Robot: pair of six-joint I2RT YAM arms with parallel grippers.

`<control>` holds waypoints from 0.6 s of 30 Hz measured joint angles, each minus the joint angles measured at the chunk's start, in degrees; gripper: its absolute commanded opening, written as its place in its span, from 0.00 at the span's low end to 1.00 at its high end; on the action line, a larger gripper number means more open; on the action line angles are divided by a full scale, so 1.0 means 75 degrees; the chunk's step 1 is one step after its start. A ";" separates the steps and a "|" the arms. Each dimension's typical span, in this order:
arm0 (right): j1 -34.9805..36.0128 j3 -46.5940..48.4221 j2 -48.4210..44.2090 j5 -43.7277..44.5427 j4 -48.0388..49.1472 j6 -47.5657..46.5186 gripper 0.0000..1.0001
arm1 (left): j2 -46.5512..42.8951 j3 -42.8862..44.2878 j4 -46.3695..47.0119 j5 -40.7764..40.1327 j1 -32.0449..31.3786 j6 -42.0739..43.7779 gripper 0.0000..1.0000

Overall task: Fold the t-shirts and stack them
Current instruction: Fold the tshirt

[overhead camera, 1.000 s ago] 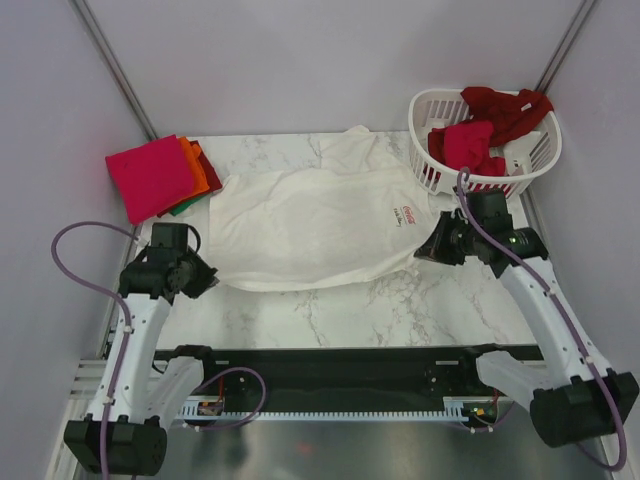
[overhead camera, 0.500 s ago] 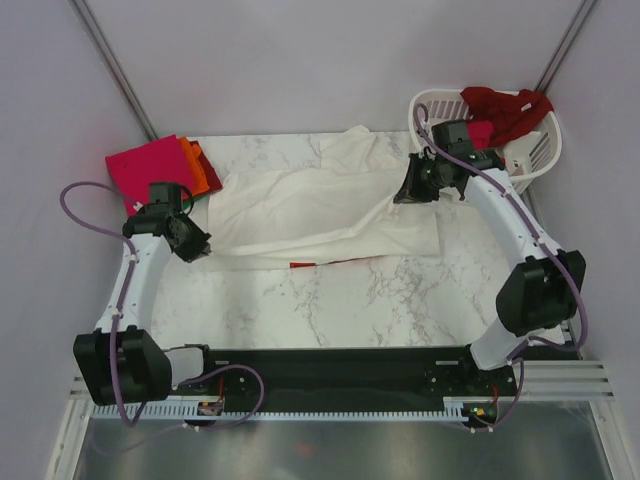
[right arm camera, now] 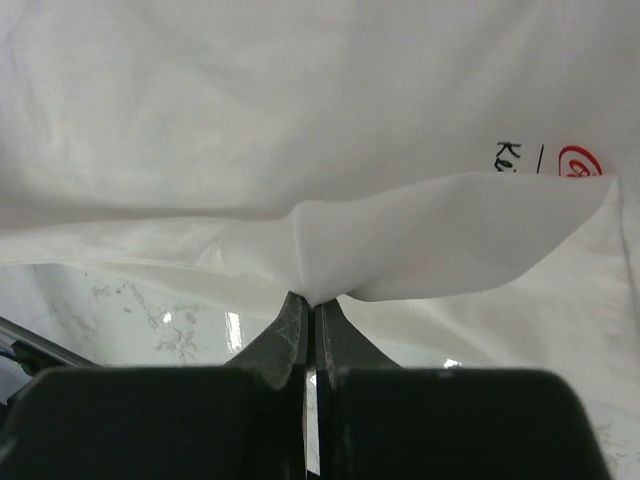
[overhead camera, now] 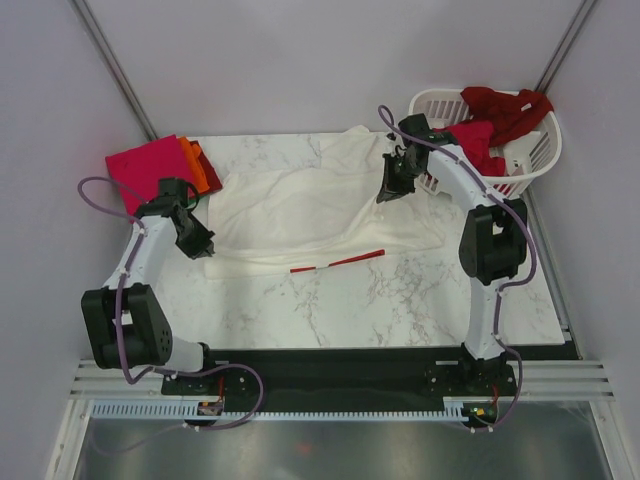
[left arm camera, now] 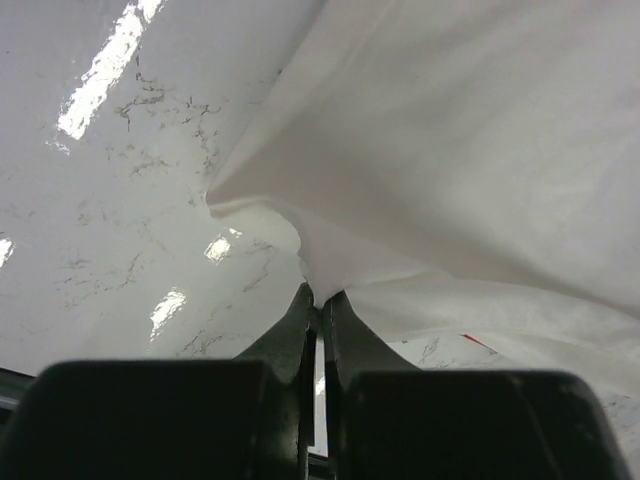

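Robot lab cell: plain pale walls (overhead camera: pixel 300 60) enclose marble-patterned surface (overhead camera: pixel 400 300); slotted cable duct (overhead camera: pixel 330 410) and aluminium rail (overhead camera: pixel 585 375) along surface's near edge.

Table (overhead camera: pixel 400 300): cream shirt (overhead camera: pixel 300 205), folded stack (overhead camera: pixel 150 178), basket (overhead camera: pixel 520 176), maybe red strip (overhead camera: pixel 340 262).

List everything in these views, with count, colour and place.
cream-white cloth t-shirt: one, small red logo, spread mid-table
folded t-shirt stack: one, magenta-pink on top, orange edge showing, far-left of table
red t-shirts: at least two, red and darker red, in and over the basket
white slatted plastic basket: one, far-right corner
thin red-and-white strip: one, on table by the shirt's near edge
marble table: one, white-grey
left gripper: shut on the shirt's left edge
right gripper: shut on a fold of the shirt, well in from its right edge
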 measured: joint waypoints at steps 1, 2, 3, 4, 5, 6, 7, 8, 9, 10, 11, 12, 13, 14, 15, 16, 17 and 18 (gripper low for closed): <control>0.0000 0.0189 0.0195 0.0012 -0.0050 0.0003 0.00 | 0.0125 0.0020 0.0020 -0.0003 0.0015 0.0000 0.02; 0.0000 0.0356 0.0356 0.0035 -0.0067 0.0003 0.00 | 0.0262 0.0070 0.0026 -0.0020 0.0023 0.0000 0.02; 0.0000 0.0565 0.0548 0.0061 -0.0073 0.0006 0.00 | 0.0425 0.0140 0.0035 -0.0026 0.0041 0.0000 0.03; 0.0000 0.0743 0.0697 0.0099 -0.0122 0.0012 0.00 | 0.0624 0.0204 0.0082 -0.0032 0.0050 0.0000 0.03; 0.0000 0.1011 0.0909 0.0143 -0.0189 0.0015 0.00 | 0.0842 0.0289 0.0119 -0.0038 0.0061 0.0000 0.03; 0.0000 0.1291 0.1110 0.0178 -0.0219 0.0020 0.01 | 0.1005 0.0353 0.0149 -0.0038 0.0064 0.0000 0.03; 0.0000 0.1571 0.1341 0.0204 -0.0210 0.0023 0.04 | 0.1207 0.0425 0.0172 -0.0041 0.0064 0.0003 0.03; 0.0000 0.1839 0.1565 0.0239 -0.0219 0.0029 0.07 | 0.1381 0.0495 0.0178 -0.0038 0.0064 0.0003 0.04; 0.0000 0.2040 0.1737 0.0274 -0.0221 0.0050 0.13 | 0.1597 0.0606 0.0175 -0.0041 0.0064 0.0006 0.04; 0.0000 0.2276 0.1976 0.0315 -0.0239 0.0087 0.33 | 0.1807 0.0720 0.0192 -0.0041 0.0067 0.0009 0.06; 0.0000 0.2495 0.2206 0.0341 -0.0248 0.0160 0.45 | 0.2034 0.0839 0.0207 -0.0044 0.0067 0.0029 0.09; 0.0000 0.2678 0.2416 0.0391 -0.0251 0.0178 0.61 | 0.2253 0.0970 0.0213 -0.0044 0.0076 0.0052 0.14; 0.0000 0.2824 0.2597 0.0437 -0.0265 0.0216 0.65 | 0.2451 0.1090 0.0239 -0.0035 0.0090 0.0082 0.32; 0.0000 0.2917 0.2728 0.0487 -0.0268 0.0256 0.67 | 0.2582 0.1166 0.0268 -0.0026 0.0105 0.0128 0.32; 0.0000 0.3022 0.2868 0.0603 -0.0291 0.0286 0.73 | 0.2725 0.1259 0.0277 -0.0017 0.0131 0.0178 0.65; 0.0000 0.3077 0.2917 0.0679 -0.0312 0.0318 0.75 | 0.2806 0.1323 0.0303 -0.0023 0.0152 0.0268 0.70; 0.0000 0.3104 0.2932 0.0793 -0.0335 0.0338 0.76 | 0.2836 0.1381 0.0300 -0.0012 0.0166 0.0280 0.76; 0.0000 0.3174 0.2932 0.0889 -0.0376 0.0350 0.78 | 0.2827 0.1422 0.0300 -0.0026 0.0184 0.0303 0.78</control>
